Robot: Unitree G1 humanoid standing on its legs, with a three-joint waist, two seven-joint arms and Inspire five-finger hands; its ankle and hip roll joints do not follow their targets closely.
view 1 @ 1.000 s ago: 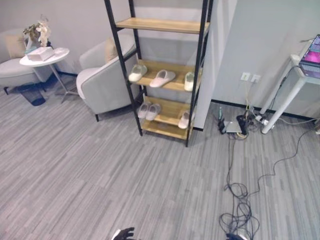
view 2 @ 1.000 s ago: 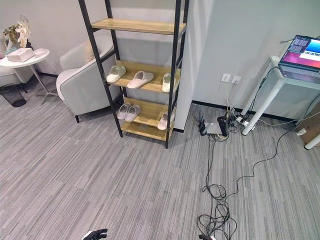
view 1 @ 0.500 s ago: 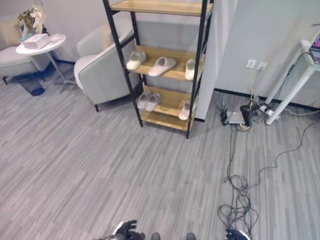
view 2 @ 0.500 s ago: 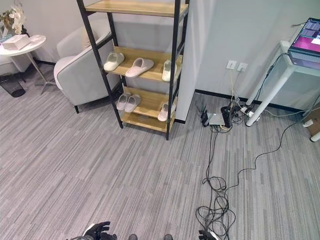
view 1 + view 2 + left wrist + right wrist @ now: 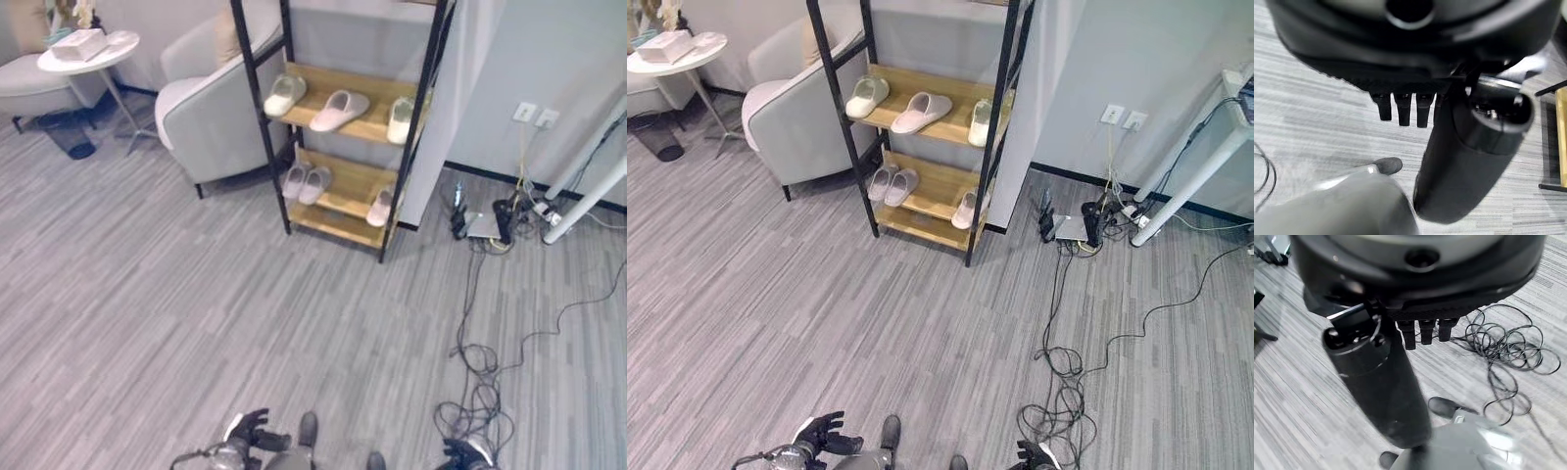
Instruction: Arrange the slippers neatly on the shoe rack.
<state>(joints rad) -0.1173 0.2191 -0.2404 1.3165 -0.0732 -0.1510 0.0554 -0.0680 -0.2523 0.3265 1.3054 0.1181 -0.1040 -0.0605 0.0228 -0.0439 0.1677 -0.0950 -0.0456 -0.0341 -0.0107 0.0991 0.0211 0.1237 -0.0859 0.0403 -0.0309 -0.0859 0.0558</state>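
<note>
Left eye view: shoe rack (image 5: 338,127) far centre against wall | armchair (image 5: 211,122) just left of it | slippers (image 5: 339,111) three on middle shelf, three on lower | left hand (image 5: 247,434) near, low, fingers relaxed, empty | right hand (image 5: 1034,455) near right, relaxed, empty

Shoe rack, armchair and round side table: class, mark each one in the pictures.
Shoe rack (image 5: 338,214): left eye view, on the bare wood of its lowest shelf.
Armchair (image 5: 211,122): left eye view, on its grey side.
Round side table (image 5: 676,61): right eye view, on its white top's rim.
</note>
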